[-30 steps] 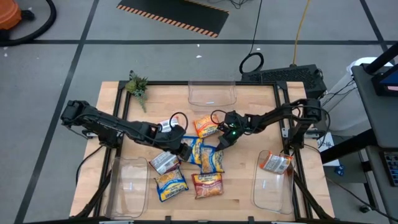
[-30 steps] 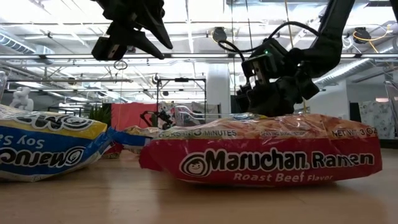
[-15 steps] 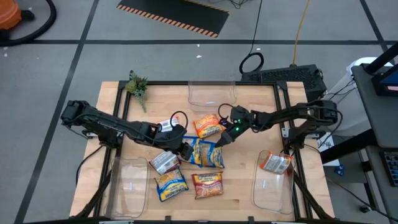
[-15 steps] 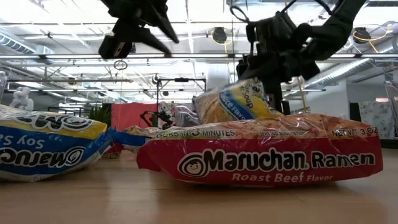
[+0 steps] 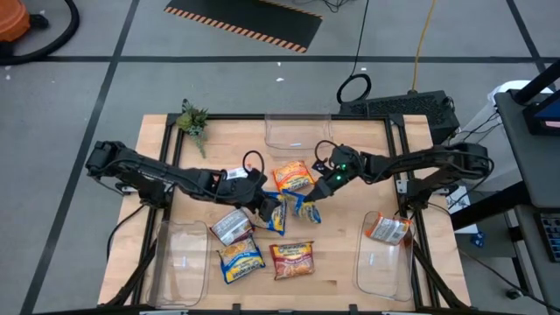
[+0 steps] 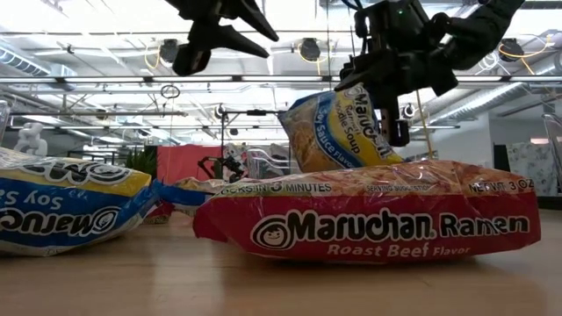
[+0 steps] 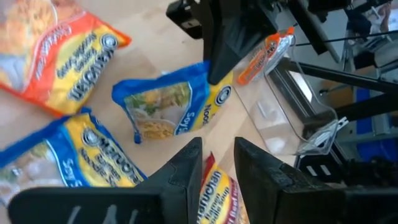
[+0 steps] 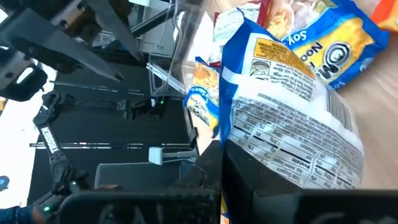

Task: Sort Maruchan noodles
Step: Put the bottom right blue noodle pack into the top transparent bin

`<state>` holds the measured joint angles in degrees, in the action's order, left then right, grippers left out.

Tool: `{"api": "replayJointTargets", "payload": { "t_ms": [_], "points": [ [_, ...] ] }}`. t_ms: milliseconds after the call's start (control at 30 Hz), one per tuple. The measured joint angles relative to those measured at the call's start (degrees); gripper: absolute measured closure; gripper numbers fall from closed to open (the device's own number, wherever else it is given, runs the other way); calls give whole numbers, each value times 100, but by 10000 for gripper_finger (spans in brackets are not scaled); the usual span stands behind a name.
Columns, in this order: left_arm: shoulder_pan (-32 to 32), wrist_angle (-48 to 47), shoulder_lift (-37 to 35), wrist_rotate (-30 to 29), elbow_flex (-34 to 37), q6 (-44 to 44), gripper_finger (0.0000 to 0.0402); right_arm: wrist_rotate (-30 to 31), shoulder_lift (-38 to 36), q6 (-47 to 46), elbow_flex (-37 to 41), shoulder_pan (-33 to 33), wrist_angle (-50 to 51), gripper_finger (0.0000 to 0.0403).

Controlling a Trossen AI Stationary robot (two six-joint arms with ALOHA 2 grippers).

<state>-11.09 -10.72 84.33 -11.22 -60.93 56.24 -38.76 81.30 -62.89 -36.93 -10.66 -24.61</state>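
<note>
The right gripper (image 5: 312, 197) is clamped on a blue-and-yellow packet (image 5: 307, 207), which hangs below it above mid-table. The left gripper (image 5: 267, 206), slightly parted and empty, hovers just beside another blue packet (image 5: 278, 219) on the table.

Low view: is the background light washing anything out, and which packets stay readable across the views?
Low view: bright ceiling lights behind turn both arms into silhouettes, yet the Roast Beef packet up front reads crisply, and the blue-and-yellow packet hanging from the right tool stays legible. Right wrist view: its back label is readable. Left wrist view: the left tool looks soft.
</note>
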Motion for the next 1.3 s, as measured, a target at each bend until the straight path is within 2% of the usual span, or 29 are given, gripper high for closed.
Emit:
{"api": "replayJointTargets", "payload": {
  "t_ms": [133, 367, 467, 567, 733, 867, 1100, 1300],
  "points": [
    [190, 194, 0, 195, 0, -453, 259, 7, -60, 57, -2, 18, 207, 403],
    [506, 502, 0, 351, 0, -1448, 94, 144, -72, 59, -4, 142, 275, 403],
    [618, 436, 0, 366, 0, -2027, 49, 172, -71, 83, -4, 215, 296, 403],
    [745, 499, 70, 460, 0, -2852, 39, 260, -72, 211, -7, 284, 357, 403],
    [1001, 610, 340, 1169, -18, -4207, 37, 273, -73, 453, -7, 375, 372, 403],
    [1159, 603, 739, 1570, 9, -4828, 37, 405, -74, 736, -9, 442, 432, 403],
    [1185, 1391, 1533, 2718, 11, -4973, 37, 541, -73, 966, -9, 441, 561, 403],
    [1090, 1772, 1927, 2952, -11, -4726, 38, 573, -84, 951, -7, 508, 584, 403]
  ]
}}
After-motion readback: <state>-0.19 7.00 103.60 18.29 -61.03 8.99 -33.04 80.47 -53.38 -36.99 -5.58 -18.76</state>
